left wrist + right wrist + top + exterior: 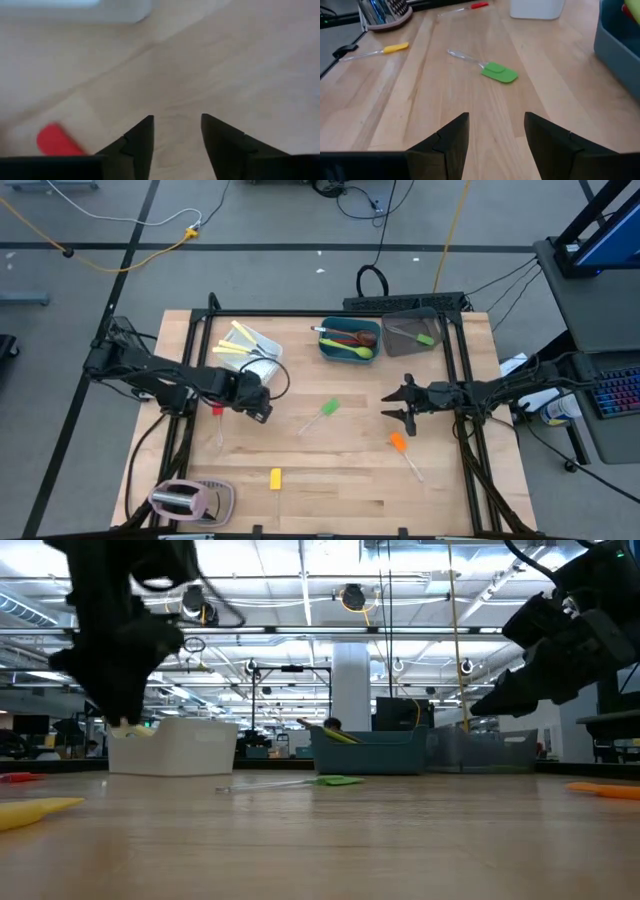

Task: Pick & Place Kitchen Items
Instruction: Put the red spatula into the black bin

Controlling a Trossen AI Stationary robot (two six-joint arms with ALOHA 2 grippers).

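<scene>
Four small spatulas with clear handles lie flat on the wooden table: red (216, 412), green (328, 408), orange (399, 443) and yellow (275, 478). My left gripper (262, 408) is open and empty, just right of the red spatula's head (56, 141). My right gripper (396, 406) is open and empty above the table, between the green spatula (499, 72) and the orange one. The white tub (243, 350) holds yellow-handled utensils, the teal tub (350, 340) red and green spoons, the grey tub (412, 331) a green utensil.
A pinkish holder with metal utensils stands at the near left corner. The three tubs line the table's far side. A black frame (455, 350) runs along the table's far and right sides. Bare wood lies between the two grippers around the green spatula.
</scene>
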